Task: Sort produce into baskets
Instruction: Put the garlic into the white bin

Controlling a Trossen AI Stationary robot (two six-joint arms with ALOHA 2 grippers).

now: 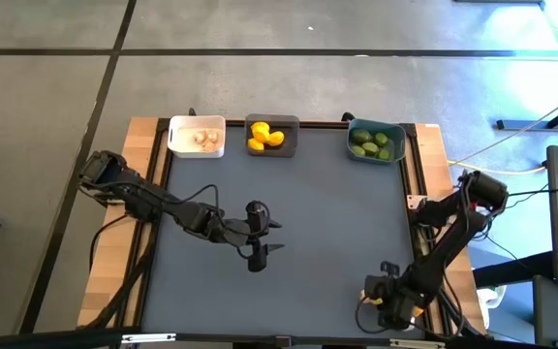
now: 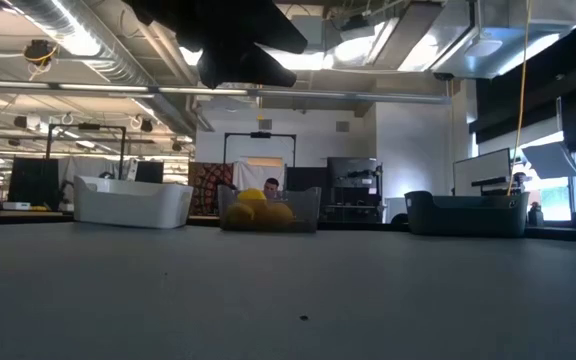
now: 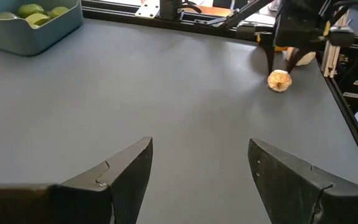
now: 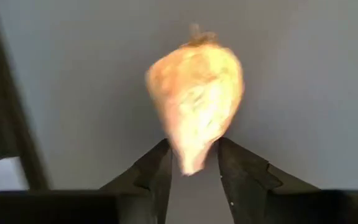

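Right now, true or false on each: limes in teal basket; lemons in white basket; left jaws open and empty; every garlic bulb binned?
1. Limes sit in the teal basket. True.
2. Lemons are in the white basket. False: they are in the dark grey basket.
3. The left gripper has its jaws open and empty. True.
4. Every garlic bulb is binned. False: one garlic bulb lies on the table at the right gripper.

A lab or workshop hall: exposed ceiling ducts (image 2: 88, 45), equipment racks (image 2: 353, 190) behind.

R tool (image 4: 193, 163) – fingers pinch garlic bulb (image 4: 194, 93)
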